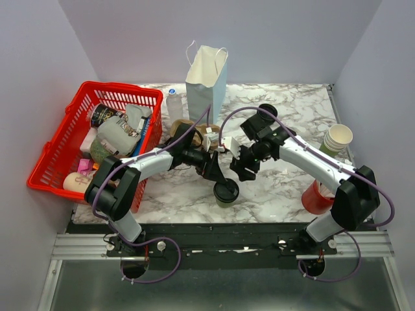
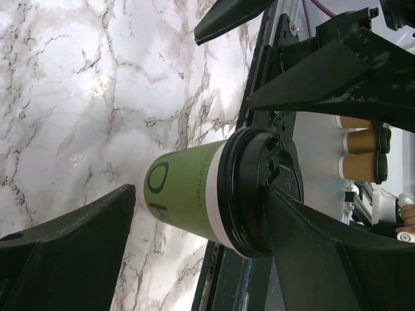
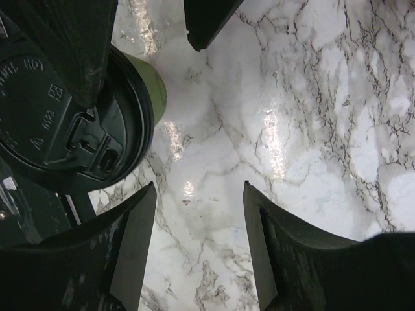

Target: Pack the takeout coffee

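The takeout coffee (image 1: 226,192), an olive-green paper cup with a black sip lid, stands upright near the table's front edge. My left gripper (image 1: 216,175) hangs just behind it and is open. In the left wrist view the cup (image 2: 185,194) lies between the wide-spread fingers of the left gripper (image 2: 201,194); one finger overlaps the lid (image 2: 259,194), while the other stands apart from the cup's base. My right gripper (image 1: 244,167) is open a little to the right of the cup. In the right wrist view the right gripper (image 3: 200,188) has only bare marble between its fingers, and the lid (image 3: 52,116) sits at the upper left.
A white paper bag (image 1: 206,74) stands open at the back centre, with a clear bottle (image 1: 174,103) and brown packages (image 1: 194,133) beside it. A red basket (image 1: 65,139) of goods fills the left side. A stack of cups (image 1: 337,139) and a red cup (image 1: 316,197) stand at the right.
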`<state>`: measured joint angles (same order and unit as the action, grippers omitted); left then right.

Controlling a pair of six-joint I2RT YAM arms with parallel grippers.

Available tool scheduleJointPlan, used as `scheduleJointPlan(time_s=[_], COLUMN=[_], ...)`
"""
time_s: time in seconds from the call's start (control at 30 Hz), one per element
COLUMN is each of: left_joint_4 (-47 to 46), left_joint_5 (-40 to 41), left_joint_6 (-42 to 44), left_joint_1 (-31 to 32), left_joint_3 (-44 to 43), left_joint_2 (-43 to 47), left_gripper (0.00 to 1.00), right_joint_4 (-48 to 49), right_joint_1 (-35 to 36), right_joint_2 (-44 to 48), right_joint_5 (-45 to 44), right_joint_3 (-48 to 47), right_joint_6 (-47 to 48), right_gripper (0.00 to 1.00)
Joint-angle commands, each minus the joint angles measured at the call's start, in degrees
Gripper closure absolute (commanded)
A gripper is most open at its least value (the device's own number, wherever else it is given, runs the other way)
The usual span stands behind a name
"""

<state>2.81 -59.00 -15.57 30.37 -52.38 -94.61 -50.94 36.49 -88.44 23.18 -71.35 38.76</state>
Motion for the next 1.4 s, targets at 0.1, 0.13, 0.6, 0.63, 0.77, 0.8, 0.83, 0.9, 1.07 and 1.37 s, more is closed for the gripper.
scheduleJointPlan(time_s=[0.1,0.13,0.6,0.63,0.77,0.8,0.83,0.9,1.07,1.37], left_joint_4=[1.33,1.06,11.93,13.09,17.22,17.84,17.93,17.50,13.46,9.23], left_joint_5=[-1.38,-1.38,7.76,8.20,6.89,5.58,5.22,4.25,0.38,-2.26], left_joint_6=[2.21,2.47,8.16,9.15,11.97,12.32,12.50,12.32,7.50,5.29], left_joint_1=[-0.84,-1.01,-1.98,-2.07,-3.30,-3.82,-4.00,-4.18,-4.35,-4.35], left_joint_3=[-1.15,-1.15,-1.06,-0.36,1.93,2.10,2.37,2.90,5.61,6.06], left_joint_2=[2.58,3.11,12.77,13.48,15.33,15.42,15.51,15.42,15.33,13.58], left_gripper=[0.14,0.14,0.11,0.11,0.14,0.14,0.15,0.16,0.16,0.16], right_joint_4=[-0.48,-0.83,5.04,8.02,7.88,7.00,5.69,4.89,1.54,2.86], right_joint_1=[-0.28,-1.15,-2.74,-2.65,-2.48,-2.30,-1.87,-1.07,3.49,4.99], right_joint_2=[0.02,0.81,11.60,12.24,10.76,9.97,8.57,7.59,7.32,6.09], right_joint_5=[-6.65,-5.79,18.55,20.83,24.63,25.24,26.29,26.91,26.57,25.34], right_joint_3=[-1.16,-0.90,5.86,6.83,6.58,5.36,4.91,4.21,5.52,5.00], right_joint_6=[-2.37,-2.99,0.69,3.22,10.53,12.11,14.56,16.86,25.21,25.05], right_gripper=[0.32,0.32,0.15,0.13,0.06,0.05,0.05,0.04,0.03,0.03])
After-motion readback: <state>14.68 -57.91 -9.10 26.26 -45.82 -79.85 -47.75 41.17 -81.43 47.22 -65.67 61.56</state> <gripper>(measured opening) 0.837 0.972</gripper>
